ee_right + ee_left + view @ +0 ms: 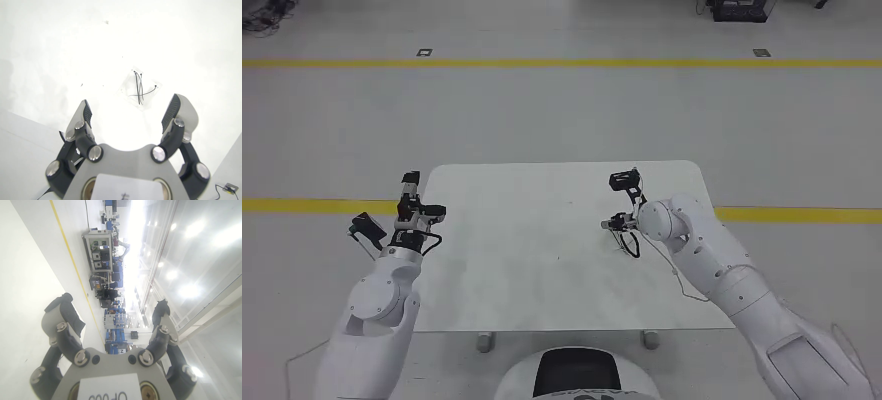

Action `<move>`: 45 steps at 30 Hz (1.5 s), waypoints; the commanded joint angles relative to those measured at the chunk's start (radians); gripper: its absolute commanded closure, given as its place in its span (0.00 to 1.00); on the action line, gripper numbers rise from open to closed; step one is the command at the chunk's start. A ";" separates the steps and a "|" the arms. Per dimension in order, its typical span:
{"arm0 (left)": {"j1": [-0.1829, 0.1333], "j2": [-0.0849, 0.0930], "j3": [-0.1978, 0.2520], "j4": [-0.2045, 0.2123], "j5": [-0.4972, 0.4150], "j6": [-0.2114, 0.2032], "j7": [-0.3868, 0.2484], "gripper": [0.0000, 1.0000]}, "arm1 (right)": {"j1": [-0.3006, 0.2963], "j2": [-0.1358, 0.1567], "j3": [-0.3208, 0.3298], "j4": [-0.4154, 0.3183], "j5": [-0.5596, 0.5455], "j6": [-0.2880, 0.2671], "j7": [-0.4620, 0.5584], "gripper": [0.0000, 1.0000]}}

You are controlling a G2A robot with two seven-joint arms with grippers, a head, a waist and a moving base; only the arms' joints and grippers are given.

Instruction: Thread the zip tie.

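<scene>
Clear packet (126, 83) holds four black zip ties (136, 85) — crossed — on the table (56, 56).

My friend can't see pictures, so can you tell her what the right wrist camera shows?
Four thin black zip ties lie crossed over each other in a clear packet on the white table. The right gripper points toward them with its fingers wide open, holding nothing.
</scene>
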 commanded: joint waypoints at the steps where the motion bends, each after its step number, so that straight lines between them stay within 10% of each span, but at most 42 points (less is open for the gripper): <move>1: 0.000 0.000 0.000 0.000 0.000 0.000 0.000 0.00 | 0.014 -0.004 -0.020 0.006 -0.057 -0.012 0.019 0.00; 18: 0.000 0.000 0.000 0.000 0.000 0.000 0.000 0.00 | 0.144 -0.109 -0.171 0.277 -0.013 -0.014 0.045 0.00; 45: 0.000 0.000 0.000 0.000 0.000 0.000 0.000 0.00 | 0.126 -0.115 -0.167 0.290 -0.042 -0.020 0.048 0.00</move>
